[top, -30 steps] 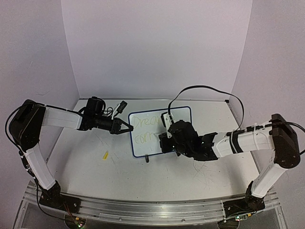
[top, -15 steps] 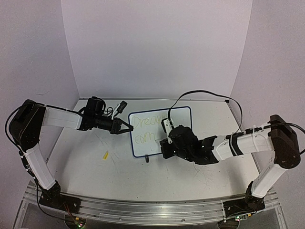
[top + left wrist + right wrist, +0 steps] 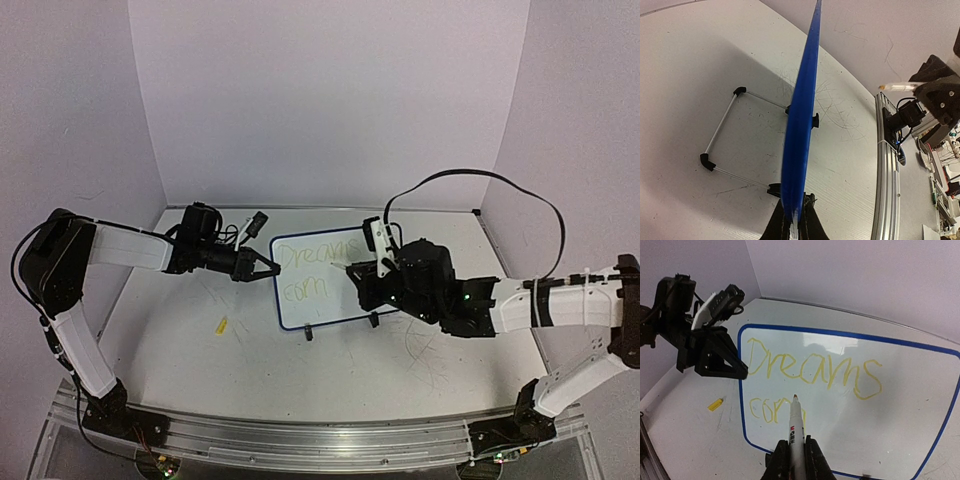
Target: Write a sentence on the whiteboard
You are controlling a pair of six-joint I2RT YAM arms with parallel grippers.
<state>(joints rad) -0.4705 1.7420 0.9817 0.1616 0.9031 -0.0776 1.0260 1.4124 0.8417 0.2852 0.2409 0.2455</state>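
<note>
My two arms match: white tubular links between chunky black joint housings, each rising from a black base bolted onto the ribbed silver aluminium rail (image 3: 300, 440). Above that rail, a thin black cable (image 3: 470, 172) arcs off my right arm (image 3: 570, 305), whose black wrist shows a small green light (image 3: 467, 298). My left arm (image 3: 125, 245) ends in the left gripper (image 3: 272, 268), black and wedge-shaped.

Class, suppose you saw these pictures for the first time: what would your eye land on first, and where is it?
The yellow handwriting, "Dreams" above a second line starting "com", on the small blue-rimmed white board standing mid-table. The right gripper holds a white marker pen in front of that board, tip off the surface, while the left gripper pinches the board's left edge.
</note>
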